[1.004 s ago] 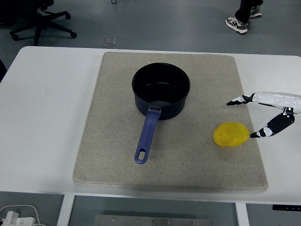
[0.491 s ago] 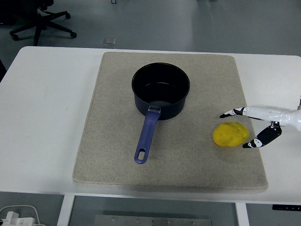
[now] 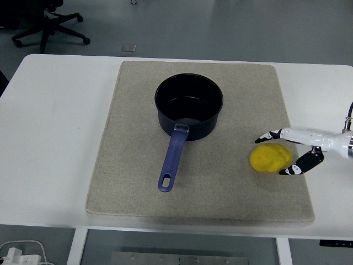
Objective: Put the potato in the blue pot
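Note:
A yellow potato [image 3: 269, 158] lies on the grey mat [image 3: 138, 182], toward its right side. The blue pot [image 3: 188, 106] stands upright in the middle of the mat, its handle [image 3: 172, 158] pointing toward the near edge. My right hand [image 3: 276, 152] reaches in from the right edge, fingers spread around the potato: one finger above it, the thumb just below its right end. The fingers are open and have no hold on it. The left arm does not show.
The mat covers the centre of the white table [image 3: 49, 127]. An office chair [image 3: 47, 25] stands on the floor at the far left. Cables [image 3: 16, 251] hang below the table's near left corner.
My right hand has moved left and slightly down, from beside the potato to straddling its right end. A person's feet at the top right have left the picture.

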You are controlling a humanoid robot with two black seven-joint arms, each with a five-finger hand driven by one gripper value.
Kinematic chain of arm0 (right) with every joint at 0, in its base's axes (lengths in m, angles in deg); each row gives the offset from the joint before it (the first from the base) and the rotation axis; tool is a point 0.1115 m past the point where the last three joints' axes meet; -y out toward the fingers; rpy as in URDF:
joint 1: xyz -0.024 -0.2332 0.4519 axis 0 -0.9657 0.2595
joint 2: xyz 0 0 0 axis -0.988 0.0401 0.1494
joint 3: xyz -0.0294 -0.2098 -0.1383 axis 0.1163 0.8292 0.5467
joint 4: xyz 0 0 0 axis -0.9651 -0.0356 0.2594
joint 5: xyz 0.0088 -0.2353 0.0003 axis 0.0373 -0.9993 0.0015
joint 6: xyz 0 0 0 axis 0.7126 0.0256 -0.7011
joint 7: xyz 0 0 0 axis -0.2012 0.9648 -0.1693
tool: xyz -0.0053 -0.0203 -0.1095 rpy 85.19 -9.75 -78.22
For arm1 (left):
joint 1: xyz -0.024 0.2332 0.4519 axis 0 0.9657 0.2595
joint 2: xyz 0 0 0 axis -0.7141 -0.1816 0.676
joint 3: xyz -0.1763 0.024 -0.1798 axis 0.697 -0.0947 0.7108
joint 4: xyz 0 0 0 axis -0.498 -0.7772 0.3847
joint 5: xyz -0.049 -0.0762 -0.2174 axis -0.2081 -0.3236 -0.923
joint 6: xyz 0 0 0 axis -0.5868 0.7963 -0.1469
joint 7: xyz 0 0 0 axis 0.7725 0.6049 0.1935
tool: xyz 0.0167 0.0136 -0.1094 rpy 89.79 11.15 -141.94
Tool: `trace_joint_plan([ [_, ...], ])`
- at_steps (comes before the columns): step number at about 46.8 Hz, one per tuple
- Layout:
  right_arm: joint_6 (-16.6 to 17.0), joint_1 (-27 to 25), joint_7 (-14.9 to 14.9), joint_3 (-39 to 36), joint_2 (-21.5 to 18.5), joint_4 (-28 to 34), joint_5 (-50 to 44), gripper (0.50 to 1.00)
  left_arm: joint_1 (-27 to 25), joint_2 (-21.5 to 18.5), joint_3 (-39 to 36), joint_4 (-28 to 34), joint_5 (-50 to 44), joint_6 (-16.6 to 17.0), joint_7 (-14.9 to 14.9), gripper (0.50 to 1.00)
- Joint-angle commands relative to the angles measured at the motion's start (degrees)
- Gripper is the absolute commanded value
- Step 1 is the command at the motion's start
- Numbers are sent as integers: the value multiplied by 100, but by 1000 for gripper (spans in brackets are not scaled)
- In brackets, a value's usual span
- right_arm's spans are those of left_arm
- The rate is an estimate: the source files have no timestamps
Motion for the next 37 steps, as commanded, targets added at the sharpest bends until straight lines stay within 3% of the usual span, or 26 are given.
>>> trace_joint_plan([
  [1,-5,-11,8,1,-67,36,0,862,1,0,0,0,0,0,0,996],
  [4,-5,-11,8,1,-155,71,0,834,1,0,0,0,0,0,0,994],
  [11,-5,-72,8,27,-182,150,0,817,1,0,0,0,0,0,0,994],
  [15,-31,-63,8,27,-269,185,0,774,1,0,9,0,0,0,0,994],
  [17,-75,-63,8,36,-278,185,-9,724,1,0,0,0,0,0,0,994],
  [19,-111,-46,8,36,-270,185,-18,611,1,0,0,0,0,0,0,994],
  [22,-111,-19,0,36,-243,185,-18,500,1,0,0,0,0,0,0,994],
  [37,-67,7,-36,36,-208,185,-9,500,1,0,0,0,0,0,0,994],
])
